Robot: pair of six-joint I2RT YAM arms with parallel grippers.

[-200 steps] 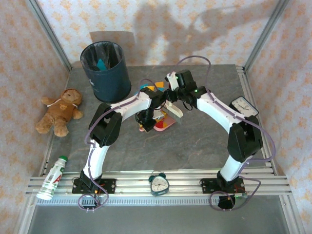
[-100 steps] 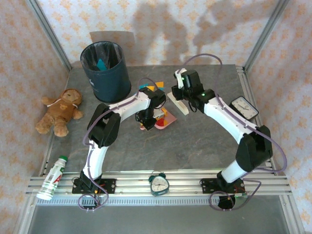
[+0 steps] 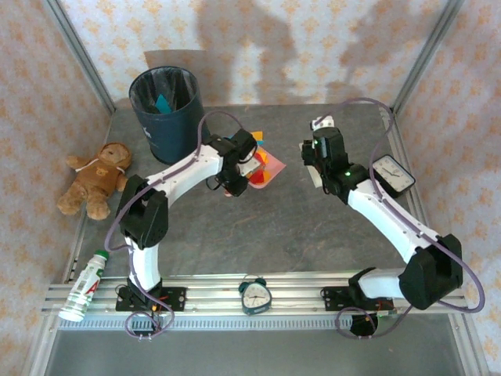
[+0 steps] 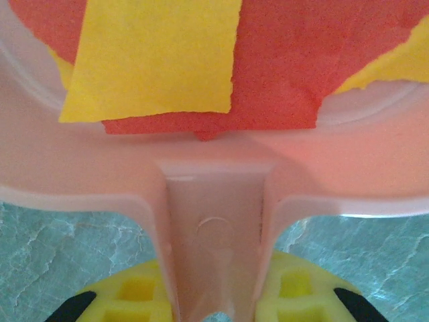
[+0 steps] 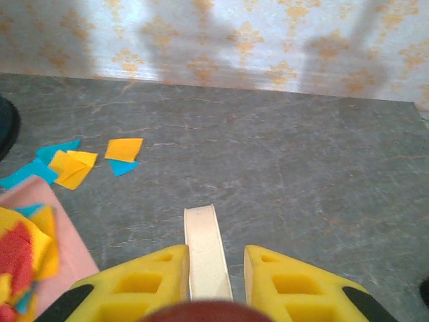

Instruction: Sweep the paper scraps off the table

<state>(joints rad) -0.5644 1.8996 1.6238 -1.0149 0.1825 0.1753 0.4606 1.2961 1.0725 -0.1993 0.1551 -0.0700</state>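
My left gripper (image 4: 214, 298) is shut on the handle of a pink dustpan (image 4: 214, 221), which holds red and yellow paper scraps (image 4: 268, 60). From above, the dustpan (image 3: 266, 166) hangs over the table (image 3: 297, 227), right of the bin, with the left gripper (image 3: 237, 177) in front of it. The right gripper (image 5: 211, 268) is shut on a cream brush handle (image 5: 204, 241) and sits to the right (image 3: 317, 154), apart from the pan. Loose yellow and blue scraps (image 5: 74, 164) lie on the table at the far left of the right wrist view, and an orange scrap (image 3: 256, 135) shows beside the left arm.
A dark blue bin (image 3: 168, 110) with a teal scrap inside stands at the back left. One clock (image 3: 394, 174) lies at the right edge, another (image 3: 255, 296) on the front rail. A teddy bear (image 3: 98, 178) and a bottle (image 3: 86, 286) lie off the table's left side.
The left gripper has carried the loaded dustpan back, toward the bin side. The right gripper has swung away to the right with the brush, opening a gap between them.
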